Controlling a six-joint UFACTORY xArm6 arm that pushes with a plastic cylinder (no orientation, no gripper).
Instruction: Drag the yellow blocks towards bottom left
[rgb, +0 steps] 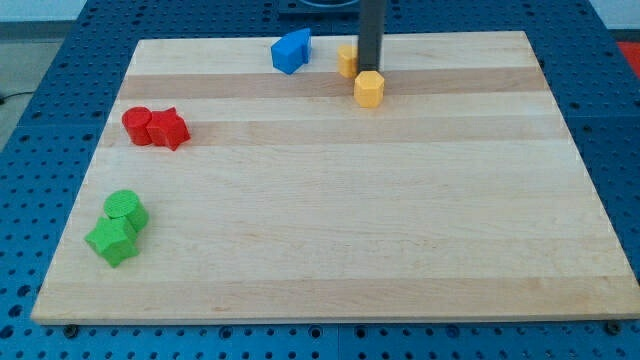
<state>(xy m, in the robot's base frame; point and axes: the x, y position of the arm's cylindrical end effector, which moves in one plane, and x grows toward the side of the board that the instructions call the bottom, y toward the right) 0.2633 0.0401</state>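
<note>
1. my tip (371, 70): lower end of a straight dark rod coming down from the view's top; no claw is fitted, so nothing opens, shuts or holds. it rests on the board between the two yellow pieces.
2. yellow hexagonal block (369, 89): just below the tip toward the view's bottom, touching it or very nearly.
3. second yellow block (346, 59): just to the view's left of the rod, partly hidden by it; shape not clear.
4. governing relation: both yellow pieces sit near the top edge, right of centre, and the goal corner lies far down and to the view's left. judged from here, the tip stands straight behind the hexagonal piece, a fair side to push from.
5. blue angular block (291, 50): left of the yellow pair, near the top edge.
6. red blocks (155, 127): two, touching, at the view's left.
7. green blocks (118, 227): two, touching, near the bottom left corner, possibly crowding the goal.
8. pale wooden board (400, 220): on a blue perforated table (30, 120).
</note>
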